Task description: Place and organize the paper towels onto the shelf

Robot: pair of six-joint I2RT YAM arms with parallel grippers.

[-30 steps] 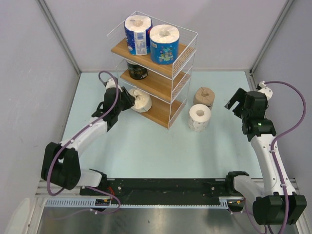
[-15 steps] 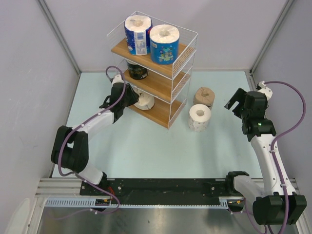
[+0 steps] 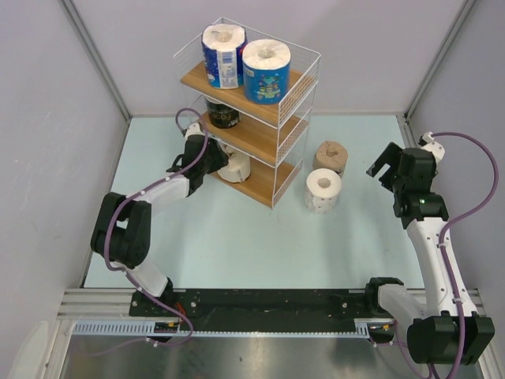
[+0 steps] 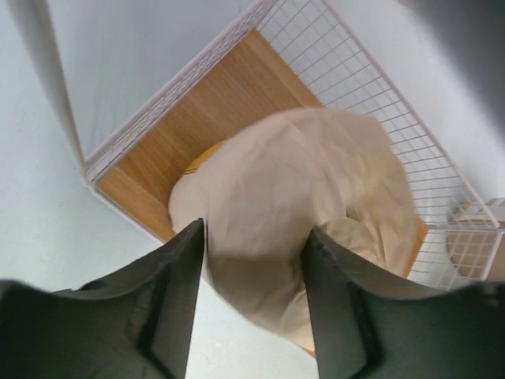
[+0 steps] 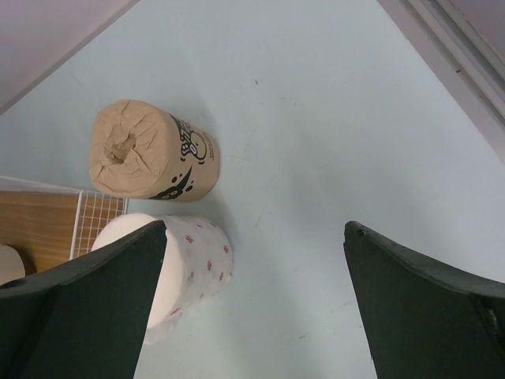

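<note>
Two black fingers of the left hand flank a cream paper roll lying on the bottom board of the white-wire, brown-board shelf. Both seem to touch it, but I cannot tell whether they clamp it. A dark-wrapped roll sits on the middle board, with two blue-wrapped rolls on top. Right of the shelf, a tan-brown roll and a white dotted roll stand close together on the pale tabletop. The right hand hovers nearby, spread wide and holding nothing.

Top view: the middle board hides part of the cream roll. The top board covers the upper end of the dark roll. Left wrist: the cream roll is blurred, and I cannot tell whether the fingers touch it.
</note>
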